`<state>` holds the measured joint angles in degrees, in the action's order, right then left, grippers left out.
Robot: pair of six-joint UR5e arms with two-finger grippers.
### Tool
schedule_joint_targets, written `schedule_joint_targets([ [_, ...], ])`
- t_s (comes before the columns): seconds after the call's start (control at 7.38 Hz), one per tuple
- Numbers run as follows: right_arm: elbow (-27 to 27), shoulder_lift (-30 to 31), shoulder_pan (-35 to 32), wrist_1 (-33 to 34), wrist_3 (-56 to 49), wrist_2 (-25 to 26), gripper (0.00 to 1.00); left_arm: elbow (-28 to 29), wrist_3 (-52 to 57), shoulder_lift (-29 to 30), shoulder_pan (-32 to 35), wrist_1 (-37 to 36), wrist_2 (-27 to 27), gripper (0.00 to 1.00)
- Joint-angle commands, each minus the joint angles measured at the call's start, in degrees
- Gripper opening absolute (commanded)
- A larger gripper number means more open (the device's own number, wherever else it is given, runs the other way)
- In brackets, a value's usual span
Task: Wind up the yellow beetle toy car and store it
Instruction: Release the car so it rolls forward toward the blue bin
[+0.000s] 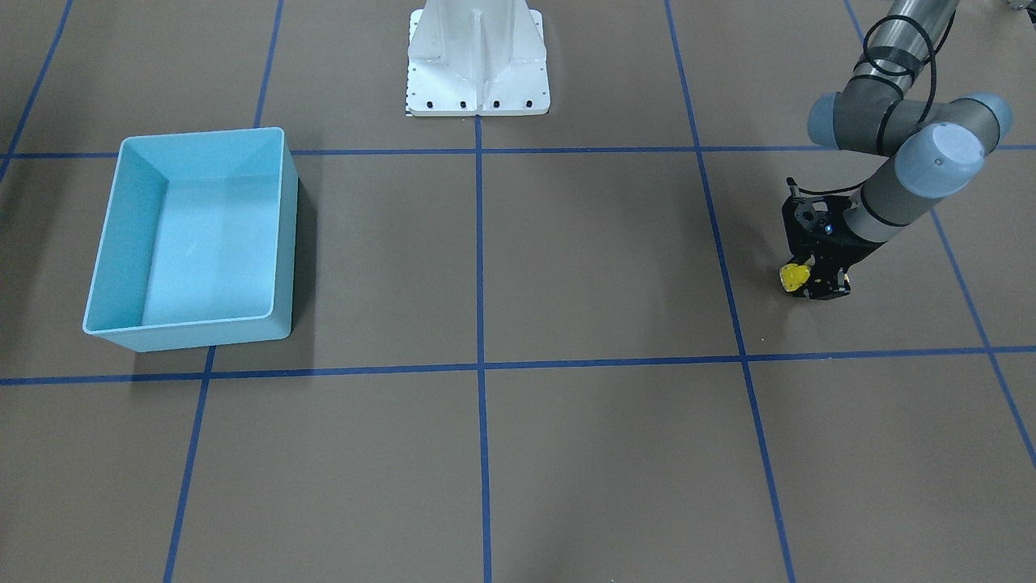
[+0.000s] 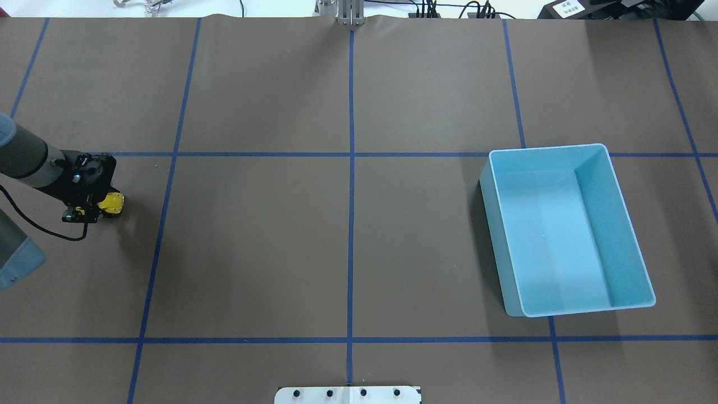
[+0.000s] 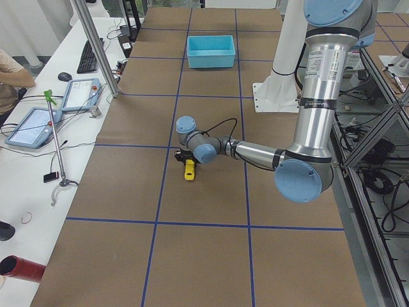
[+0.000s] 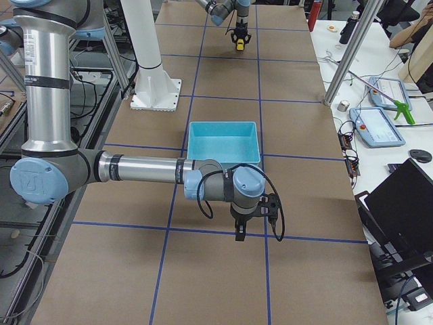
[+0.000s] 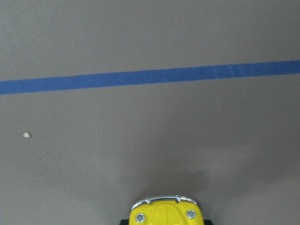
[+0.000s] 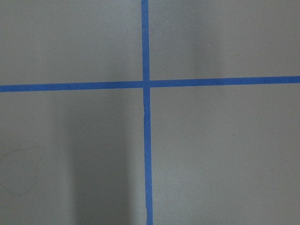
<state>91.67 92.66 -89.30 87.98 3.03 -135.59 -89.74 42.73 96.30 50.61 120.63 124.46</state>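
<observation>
Between the opening left jaws: the chrome-bumpered yellow beetle toy car (image 5: 166, 214); right jaws, cannot tell.

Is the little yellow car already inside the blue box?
No, the blue box is empty; the yellow car sits far across the table by the left gripper.

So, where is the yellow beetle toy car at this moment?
The yellow beetle toy car is at the overhead view's far left, at the tip of the left gripper, far from the light blue bin.

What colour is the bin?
Light blue, inside and out; the bin shows best in the overhead exterior view.
</observation>
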Motion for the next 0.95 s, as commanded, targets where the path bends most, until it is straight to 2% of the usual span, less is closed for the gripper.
schedule_joint_targets([
  [0.0, -0.1, 0.1, 0.0, 0.0, 0.0, 0.0, 1.0, 0.0, 0.1, 0.0, 0.1, 0.0, 0.0, 1.0],
  [0.81, 0.0, 0.1, 0.0, 0.0, 0.0, 0.1, 1.0, -0.1, -0.5, -0.1, 2.8, -0.7, 0.0, 1.0],
])
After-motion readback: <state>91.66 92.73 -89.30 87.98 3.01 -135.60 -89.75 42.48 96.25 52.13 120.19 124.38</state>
